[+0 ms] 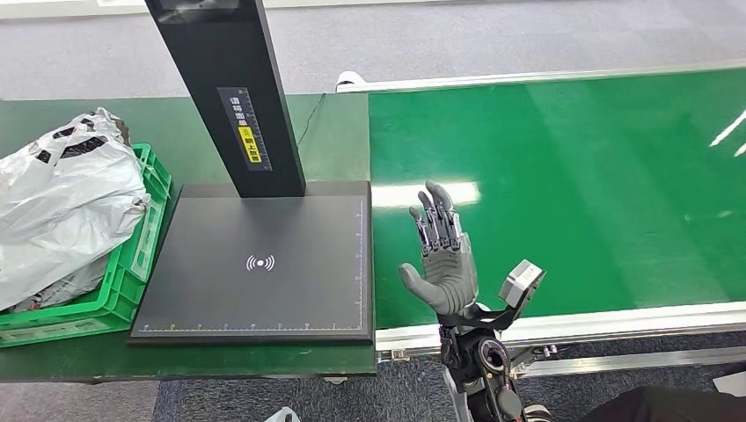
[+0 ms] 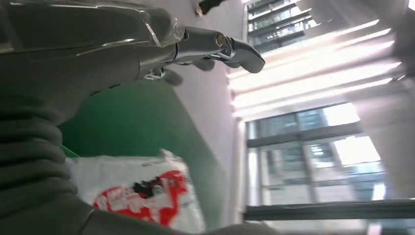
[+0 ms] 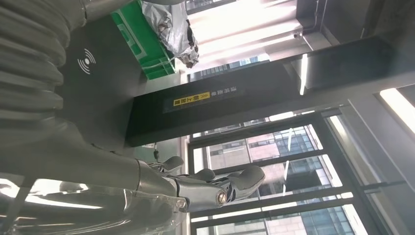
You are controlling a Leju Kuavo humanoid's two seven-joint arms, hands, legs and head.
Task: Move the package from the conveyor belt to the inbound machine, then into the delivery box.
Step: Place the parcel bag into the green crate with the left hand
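Note:
My right hand (image 1: pixel 442 257) stands upright and open over the near left end of the green conveyor belt (image 1: pixel 572 193), palm toward the scanner, holding nothing. Its spread fingers (image 3: pixel 220 186) also appear in the right wrist view. The inbound machine is a black platform (image 1: pixel 264 264) with a wireless mark and a black post (image 1: pixel 233 88) behind it. To its left a green crate (image 1: pixel 132 264) holds grey plastic packages (image 1: pixel 62 202). In the left wrist view my left hand's fingers (image 2: pixel 235 49) reach out with nothing in them, above a white package with red print (image 2: pixel 147 196).
The platform and crate sit on a dark green table (image 1: pixel 334 132) that meets the belt's left end. A silver rail (image 1: pixel 616 316) edges the belt's near side. In the right wrist view the platform (image 3: pixel 93 63), post (image 3: pixel 220 103) and crate (image 3: pixel 142 39) appear against windows.

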